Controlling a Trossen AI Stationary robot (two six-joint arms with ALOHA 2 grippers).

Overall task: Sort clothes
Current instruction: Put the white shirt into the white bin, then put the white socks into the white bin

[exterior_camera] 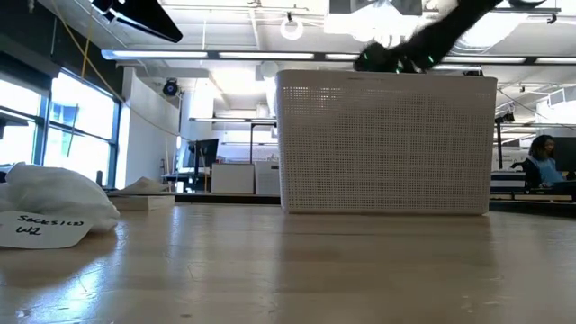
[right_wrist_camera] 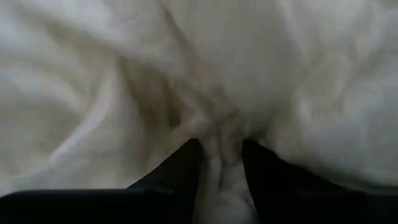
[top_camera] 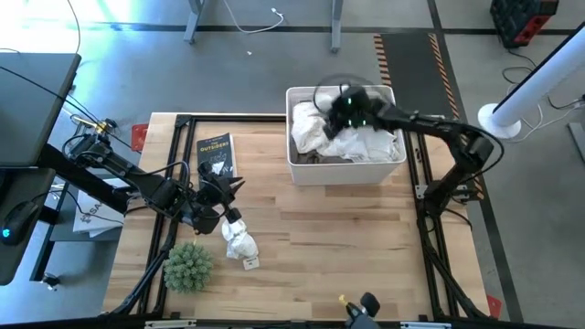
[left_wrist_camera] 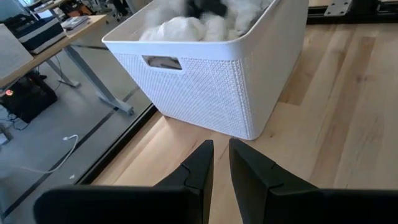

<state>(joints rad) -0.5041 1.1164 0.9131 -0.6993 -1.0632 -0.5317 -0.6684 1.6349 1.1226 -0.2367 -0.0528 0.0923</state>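
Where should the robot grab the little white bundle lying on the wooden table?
Probably from straight above, pinching the narrow middle of the small white rolled fabric bundle. It lies flat and long on the table, near the left gripper, with bare wood around it.

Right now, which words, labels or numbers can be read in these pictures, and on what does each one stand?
"SOCKS (S) W2", roughly, handwritten: white tag beside the white bundle, low view.
"OUTSIDERS", uncertain: dark book, high view; its smaller print is unreadable.
Nothing readable on the basket.
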